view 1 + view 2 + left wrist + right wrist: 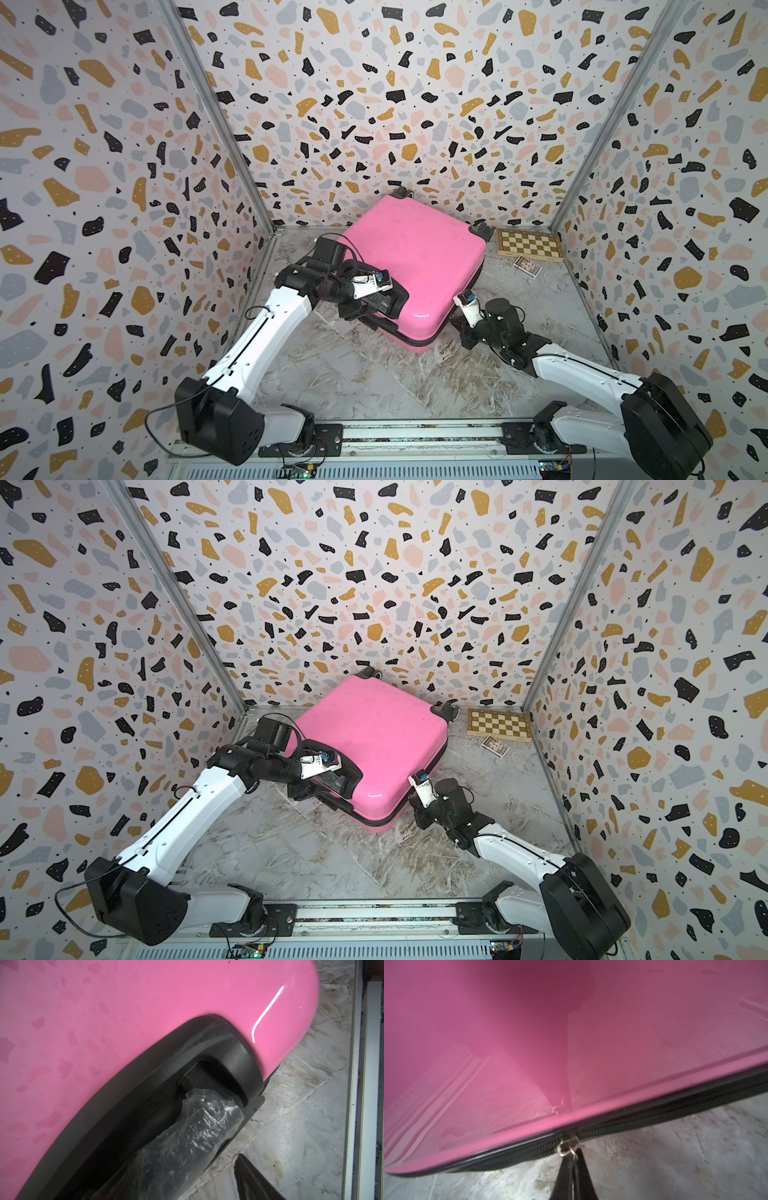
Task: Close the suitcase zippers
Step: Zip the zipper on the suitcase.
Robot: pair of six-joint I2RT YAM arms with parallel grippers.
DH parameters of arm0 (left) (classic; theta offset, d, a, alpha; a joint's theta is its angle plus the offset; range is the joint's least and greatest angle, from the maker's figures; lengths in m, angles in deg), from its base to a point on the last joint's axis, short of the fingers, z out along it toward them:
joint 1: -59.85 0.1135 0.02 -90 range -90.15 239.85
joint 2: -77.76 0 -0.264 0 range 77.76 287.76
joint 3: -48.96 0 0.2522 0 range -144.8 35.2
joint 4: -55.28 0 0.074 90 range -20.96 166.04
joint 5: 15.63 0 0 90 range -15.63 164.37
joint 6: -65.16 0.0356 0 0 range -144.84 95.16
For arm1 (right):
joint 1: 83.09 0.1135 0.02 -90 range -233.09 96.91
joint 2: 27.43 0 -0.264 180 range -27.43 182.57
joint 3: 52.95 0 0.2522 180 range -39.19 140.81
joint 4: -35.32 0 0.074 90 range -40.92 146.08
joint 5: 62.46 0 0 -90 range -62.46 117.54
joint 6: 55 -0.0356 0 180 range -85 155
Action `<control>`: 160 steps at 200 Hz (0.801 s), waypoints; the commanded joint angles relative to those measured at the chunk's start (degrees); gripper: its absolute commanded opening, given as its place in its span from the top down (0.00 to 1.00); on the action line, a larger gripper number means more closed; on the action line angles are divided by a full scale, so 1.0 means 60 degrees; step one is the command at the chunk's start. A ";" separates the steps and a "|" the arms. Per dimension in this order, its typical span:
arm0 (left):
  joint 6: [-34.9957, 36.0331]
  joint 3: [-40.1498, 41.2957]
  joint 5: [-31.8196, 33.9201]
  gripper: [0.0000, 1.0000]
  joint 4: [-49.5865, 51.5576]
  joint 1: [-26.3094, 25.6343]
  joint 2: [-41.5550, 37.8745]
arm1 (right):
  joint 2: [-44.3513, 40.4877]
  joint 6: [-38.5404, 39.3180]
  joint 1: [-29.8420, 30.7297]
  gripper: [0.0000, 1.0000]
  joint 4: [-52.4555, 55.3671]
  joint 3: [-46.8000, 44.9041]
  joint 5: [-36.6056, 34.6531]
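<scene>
The pink suitcase (415, 257) (374, 729) lies flat and turned at an angle near the back wall. Its black handle (382, 301) (187, 1136), wrapped in clear plastic, sits on the near-left side. My left gripper (376, 297) (332, 771) straddles that handle and is open; one finger (253, 1180) shows with a strip of floor between it and the handle. The black zipper band (419, 341) (654, 1113) runs along the seam. My right gripper (457, 316) (574, 1159) is at the near-right edge, shut on the zipper pull (568, 1148).
A chessboard (530, 245) and a small card box (527, 266) lie at the back right beside the suitcase's wheel (484, 228). Patterned walls close three sides. The arms' mounting rail (415, 432) runs along the front of the marble floor.
</scene>
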 commanded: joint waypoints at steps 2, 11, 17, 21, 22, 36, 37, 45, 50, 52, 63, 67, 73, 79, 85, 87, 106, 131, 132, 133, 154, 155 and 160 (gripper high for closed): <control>0.1085 -0.0006 0.0518 0.31 0.0067 -0.0227 0.0066 | -0.0066 -0.0104 -0.0005 1.00 -0.0496 0.0385 0.0165; 0.1562 0.0090 0.0693 0.30 0.0142 -0.0344 0.0130 | -0.0077 -0.0101 -0.0005 1.00 -0.0496 0.0401 0.0170; 0.1753 0.0101 0.0838 0.30 0.0190 -0.0424 0.0176 | -0.0071 -0.0108 -0.0005 1.00 -0.0496 0.0416 0.0170; 0.1816 0.0116 0.0930 0.29 0.0205 -0.0454 0.0211 | -0.0072 -0.0092 -0.0005 1.00 -0.0496 0.0444 0.0170; 0.1831 0.0116 0.0938 0.29 0.0213 -0.0456 0.0217 | -0.0077 -0.0085 -0.0005 1.00 -0.0496 0.0437 0.0163; 0.2090 -0.0003 0.1144 0.28 0.0437 -0.0513 0.0402 | -0.0045 -0.0020 -0.0005 1.00 -0.0468 0.0499 0.0114; 0.2107 -0.0009 0.1155 0.28 0.0454 -0.0508 0.0430 | -0.0047 -0.0009 -0.0005 1.00 -0.0460 0.0516 0.0097; 0.2285 -0.0076 0.1472 0.28 0.0597 -0.0588 0.0572 | -0.0030 0.0063 0.0002 1.00 -0.0440 0.0548 0.0082; 0.2411 -0.0115 0.1705 0.28 0.0712 -0.0644 0.0686 | -0.0019 0.0105 -0.0005 1.00 -0.0417 0.0575 0.0046; 0.2463 -0.0139 0.1795 0.28 0.0769 -0.0648 0.0742 | -0.0014 0.0118 -0.0005 1.00 -0.0403 0.0587 0.0033; 0.2632 -0.0295 0.2366 0.28 0.1069 -0.0726 0.1063 | 0.0026 0.0172 -0.0020 1.00 -0.0361 0.0642 -0.0049; 0.2687 -0.0356 0.2491 0.28 0.1202 -0.0746 0.1162 | 0.0024 0.0188 -0.0033 1.00 -0.0351 0.0663 -0.0050; 0.2742 -0.0439 0.2629 0.28 0.1345 -0.0738 0.1297 | 0.0040 0.0203 -0.0034 1.00 -0.0350 0.0671 -0.0050; 0.2792 -0.0468 0.2726 0.28 0.1428 -0.0751 0.1386 | 0.0051 0.0203 -0.0044 1.00 -0.0350 0.0680 -0.0050; 0.2849 -0.0493 0.2758 0.28 0.1518 -0.0769 0.1448 | 0.0071 0.0213 -0.0056 1.00 -0.0350 0.0683 -0.0050; 0.2858 -0.0486 0.2769 0.28 0.1538 -0.0785 0.1452 | 0.0070 0.0211 -0.0062 1.00 -0.0361 0.0679 -0.0050; 0.2873 -0.0449 0.2976 0.29 0.1616 -0.0958 0.1498 | 0.0099 0.0203 -0.0078 1.00 -0.0354 0.0692 -0.0036; 0.2728 -0.0369 0.3019 0.39 0.2008 -0.1246 0.1446 | 0.0095 0.0286 -0.0078 1.00 -0.0281 0.0680 0.0000; 0.2719 -0.0368 0.3016 0.40 0.2015 -0.1255 0.1435 | 0.0095 0.0287 -0.0078 1.00 -0.0279 0.0686 0.0004; 0.2707 -0.0360 0.3014 0.41 0.2026 -0.1260 0.1437 | 0.0095 0.0302 -0.0078 1.00 -0.0278 0.0690 0.0014; 0.2616 -0.0167 0.3069 0.54 0.2037 -0.1379 0.1246 | 0.0044 0.0408 -0.0078 1.00 -0.0205 0.0628 0.0076; 0.2619 -0.0157 0.3070 0.55 0.2037 -0.1380 0.1233 | 0.0040 0.0407 -0.0078 1.00 -0.0204 0.0624 0.0079; 0.2607 -0.0145 0.3045 0.61 0.2052 -0.1395 0.1176 | 0.0025 0.0415 -0.0078 1.00 -0.0203 0.0596 0.0080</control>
